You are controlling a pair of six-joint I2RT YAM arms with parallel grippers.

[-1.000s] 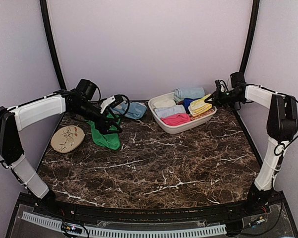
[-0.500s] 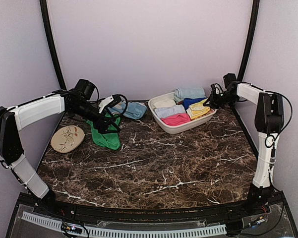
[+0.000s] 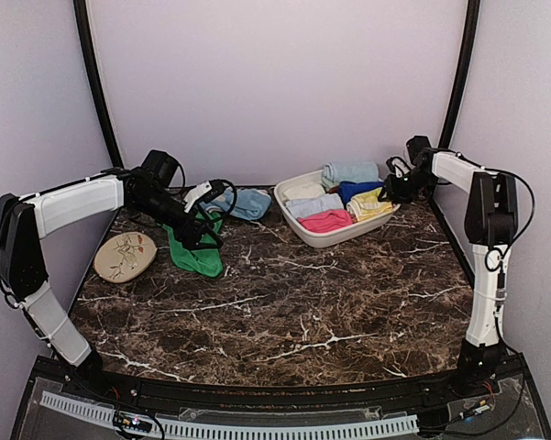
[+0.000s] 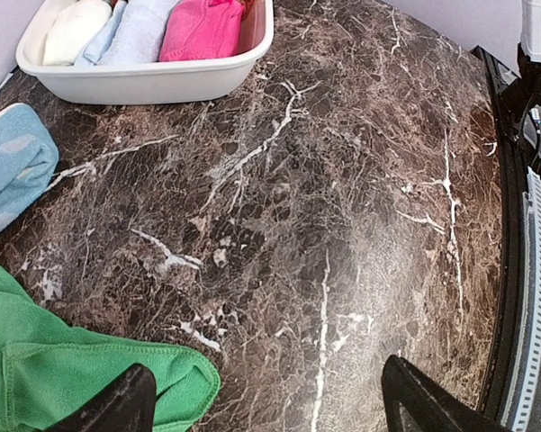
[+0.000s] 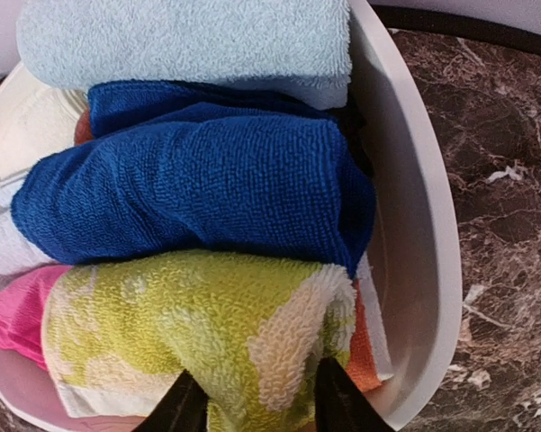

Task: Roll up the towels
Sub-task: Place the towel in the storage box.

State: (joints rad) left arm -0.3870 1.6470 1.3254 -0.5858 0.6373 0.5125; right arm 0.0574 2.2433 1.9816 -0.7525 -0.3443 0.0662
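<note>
The left tool (image 4: 265, 378) hangs low over the rear left of the counter (image 3: 303, 302), its fingers (image 4: 117, 405) spread wide with nothing between them. Just under and beside it the green towel (image 4: 63, 378) lies rumpled on the counter, one hemmed edge folded over, unrolled. A blue cloth (image 4: 9, 162) sits just behind the green towel, and a tan disc (image 3: 126, 255) lies to its left, near the counter's edge. Across the counter, the right tool (image 5: 256, 391) reaches into the right end of a white tub (image 5: 414, 225) at the rear. Its fingers (image 5: 184, 405) stand partly apart on either side of a corner of the lime towel (image 5: 162, 324); whether they pinch the cloth or merely flank it, I cannot tell. The lime towel rests inside the tub on top of the pile, against a navy towel (image 5: 189, 180) and beside a pink towel (image 5: 13, 315).
</note>
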